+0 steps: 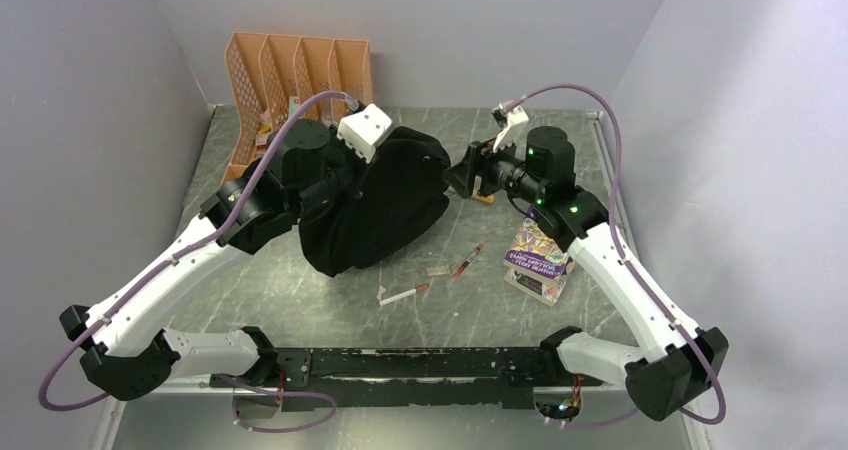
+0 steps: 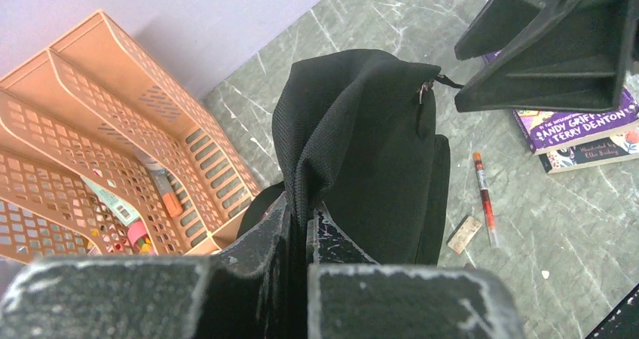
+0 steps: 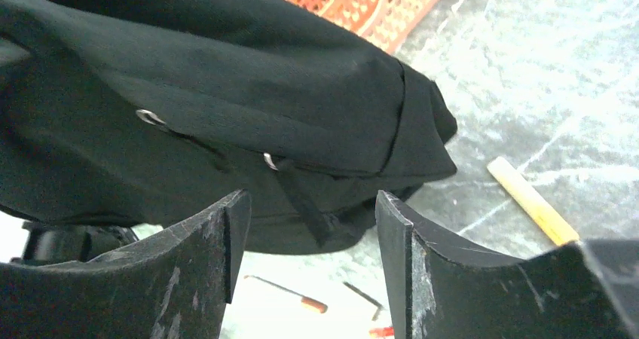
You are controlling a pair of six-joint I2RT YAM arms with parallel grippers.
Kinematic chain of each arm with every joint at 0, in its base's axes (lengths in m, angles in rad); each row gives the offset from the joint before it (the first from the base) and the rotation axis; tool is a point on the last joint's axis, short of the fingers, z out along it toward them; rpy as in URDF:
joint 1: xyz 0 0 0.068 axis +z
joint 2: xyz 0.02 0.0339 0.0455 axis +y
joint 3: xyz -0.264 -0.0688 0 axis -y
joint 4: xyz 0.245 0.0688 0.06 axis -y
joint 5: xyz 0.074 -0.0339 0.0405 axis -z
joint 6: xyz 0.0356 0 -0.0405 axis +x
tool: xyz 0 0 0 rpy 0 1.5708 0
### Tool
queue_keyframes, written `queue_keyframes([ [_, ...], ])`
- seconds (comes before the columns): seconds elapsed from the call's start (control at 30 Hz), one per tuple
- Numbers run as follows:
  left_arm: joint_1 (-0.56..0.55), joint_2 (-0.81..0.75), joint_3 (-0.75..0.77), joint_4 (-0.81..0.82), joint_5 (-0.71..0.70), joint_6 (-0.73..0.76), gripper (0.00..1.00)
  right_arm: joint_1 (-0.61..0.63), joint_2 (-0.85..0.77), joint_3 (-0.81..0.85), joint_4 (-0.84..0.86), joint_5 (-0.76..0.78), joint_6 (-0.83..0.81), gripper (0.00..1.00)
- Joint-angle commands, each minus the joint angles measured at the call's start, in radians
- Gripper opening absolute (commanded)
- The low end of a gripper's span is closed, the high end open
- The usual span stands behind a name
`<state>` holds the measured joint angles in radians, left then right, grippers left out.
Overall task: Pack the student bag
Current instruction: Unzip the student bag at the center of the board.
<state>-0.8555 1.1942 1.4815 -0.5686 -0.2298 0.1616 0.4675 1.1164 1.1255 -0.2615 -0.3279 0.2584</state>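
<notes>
The student bag [image 1: 385, 205], a large black fabric backpack, stands slumped in the middle of the table. My left gripper [image 1: 342, 185] is at the bag's left side, shut on a raised fold of its fabric. In the left wrist view the fold [image 2: 331, 128] rises from between the closed jaws of that gripper [image 2: 307, 207]. My right gripper [image 1: 462, 178] hangs open just off the bag's right end, with a zip pull strap [image 3: 301, 200] of the bag [image 3: 226, 90] in front of its gap [image 3: 313, 211]. Nothing is held between its fingers.
An orange mesh desk organiser [image 1: 300, 80] stands at the back left, with small items in it. A purple book [image 1: 537, 260] lies front right. A red pen [image 1: 467, 260], an eraser [image 1: 438, 269] and a white pen [image 1: 403, 294] lie before the bag, and a yellow pencil [image 3: 531, 201] lies by the right gripper.
</notes>
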Motion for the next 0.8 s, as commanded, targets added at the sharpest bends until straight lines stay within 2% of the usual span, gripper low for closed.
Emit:
queue_keyframes([
  [0.0,-0.003,-0.036,-0.002,-0.017,0.001,0.02,0.05,-0.001,0.024,0.02,-0.106,0.005,-0.085,0.65],
  [0.23,-0.003,-0.05,-0.009,-0.017,0.012,0.018,0.05,-0.001,0.041,0.017,-0.072,-0.062,-0.088,0.47],
  [0.4,-0.003,-0.056,-0.019,-0.014,0.01,0.018,0.05,-0.001,0.043,0.01,-0.042,-0.087,-0.073,0.27],
  [0.6,-0.002,-0.063,-0.021,-0.013,-0.001,0.021,0.05,0.0,0.035,-0.01,-0.047,-0.01,-0.059,0.0],
  [0.77,-0.003,-0.065,-0.024,-0.008,-0.031,0.02,0.05,-0.001,0.052,-0.045,-0.061,0.042,-0.048,0.0],
])
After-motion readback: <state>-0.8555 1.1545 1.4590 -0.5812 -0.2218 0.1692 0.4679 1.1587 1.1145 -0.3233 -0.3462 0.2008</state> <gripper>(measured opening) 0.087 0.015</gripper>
